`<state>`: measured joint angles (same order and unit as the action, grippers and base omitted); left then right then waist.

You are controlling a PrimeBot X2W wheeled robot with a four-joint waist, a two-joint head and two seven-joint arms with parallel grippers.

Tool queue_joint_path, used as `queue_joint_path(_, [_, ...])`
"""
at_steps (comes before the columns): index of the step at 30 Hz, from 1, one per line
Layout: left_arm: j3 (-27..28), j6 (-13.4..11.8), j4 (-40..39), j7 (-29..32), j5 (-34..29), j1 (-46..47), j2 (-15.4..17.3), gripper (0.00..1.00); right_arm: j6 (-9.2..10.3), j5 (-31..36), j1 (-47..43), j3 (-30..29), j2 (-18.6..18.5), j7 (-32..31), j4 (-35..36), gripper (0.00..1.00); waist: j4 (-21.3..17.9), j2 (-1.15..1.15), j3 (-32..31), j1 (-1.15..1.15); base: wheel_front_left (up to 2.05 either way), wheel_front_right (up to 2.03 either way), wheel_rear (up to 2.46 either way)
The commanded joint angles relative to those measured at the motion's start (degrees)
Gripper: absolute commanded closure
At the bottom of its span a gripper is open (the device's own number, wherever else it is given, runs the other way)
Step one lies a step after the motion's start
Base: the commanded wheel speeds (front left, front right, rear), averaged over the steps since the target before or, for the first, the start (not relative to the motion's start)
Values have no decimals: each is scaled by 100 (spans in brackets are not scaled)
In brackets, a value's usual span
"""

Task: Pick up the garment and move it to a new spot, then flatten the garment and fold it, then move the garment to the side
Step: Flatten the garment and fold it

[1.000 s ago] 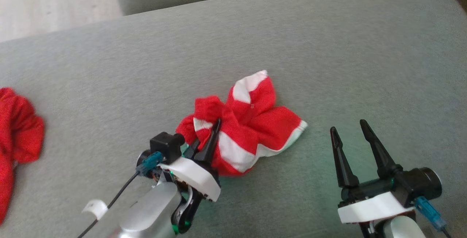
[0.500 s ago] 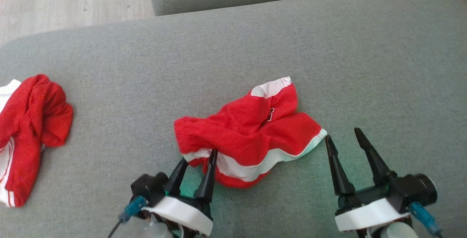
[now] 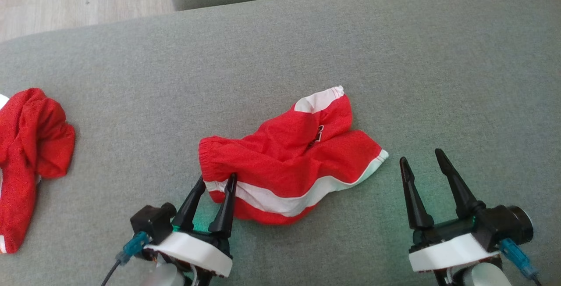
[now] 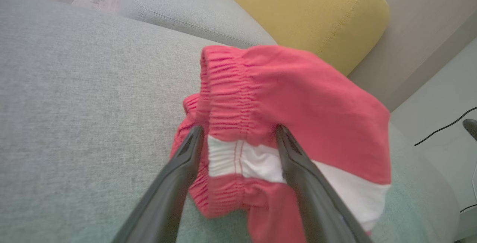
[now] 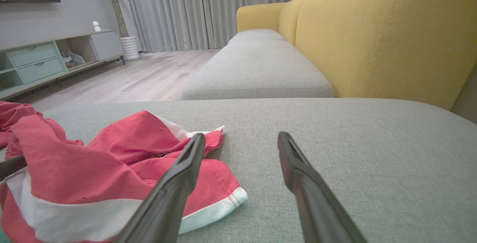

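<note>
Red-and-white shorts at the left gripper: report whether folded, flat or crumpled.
Crumpled, not folded: the red-and-white shorts lie bunched on the grey cushion, one leg twisted up, waistband puckered.

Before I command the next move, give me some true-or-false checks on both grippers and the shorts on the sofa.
1. The left gripper is shut on the red shorts. False: its jaws stand apart, one on either side of the waistband edge.
2. The right gripper is open and clear of the shorts. True.
3. The shorts lie spread out flat. False: they are bunched, with one leg rumpled over the other.
4. A second red garment lies off to the robot's left. True.
5. The shorts rest on the yellow backrest. False: they lie on the grey cushion.
</note>
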<state>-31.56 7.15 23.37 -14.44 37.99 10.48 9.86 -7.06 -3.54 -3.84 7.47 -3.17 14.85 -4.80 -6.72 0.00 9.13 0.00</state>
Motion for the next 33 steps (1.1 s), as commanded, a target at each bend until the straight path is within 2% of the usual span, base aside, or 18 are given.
queue_joint_path(1, [181, 33, -207, -55, 18, 100, 87, 0, -43, -23, 168, 115, -22, 15, 174, 0, -5, 0, 9, 0, 0, 0, 0])
queue_joint_path(17, [58, 34, -782, -55, 184, -294, 349, 0, -43, -22, 151, 85, 1, 15, 146, 0, 12, 0, 58, 0, 0, 0, 0])
queue_joint_path(19, [47, 34, -852, -55, 175, -309, 359, 4, -43, -19, 160, 91, 2, 15, 143, 0, 15, 0, 77, 0, 0, 0, 0])
queue_joint_path(20, [38, 34, -889, -55, 181, -322, 358, 8, -43, -18, 162, 92, 2, 15, 140, 0, 16, 0, 84, 0, 0, 0, 0])
queue_joint_path(21, [21, 34, -911, -55, 199, -341, 359, 19, -43, -16, 162, 92, 3, 15, 136, 0, 17, 0, 87, 0, 0, 0, 0])
queue_joint_path(24, [-89, 34, -941, -56, 263, -389, 396, 62, -43, -12, 162, 91, 4, 15, 119, 0, 10, 0, 94, 0, 0, 0, 0])
queue_joint_path(27, [-183, 34, -976, -56, 318, -392, 444, 95, -43, -8, 159, 85, 7, 15, 114, 0, 6, 0, 91, 0, 0, 0, 0])
queue_joint_path(28, [-211, 34, -989, -56, 338, -389, 457, 100, -43, -8, 158, 82, 7, 15, 112, 0, 7, 0, 90, 0, 0, 0, 0])
queue_joint_path(33, [-393, 34, -1025, -56, 385, -333, 558, 100, -43, -15, 165, 68, 11, 15, 94, 0, 18, 0, 67, 0, 0, 0, 0])
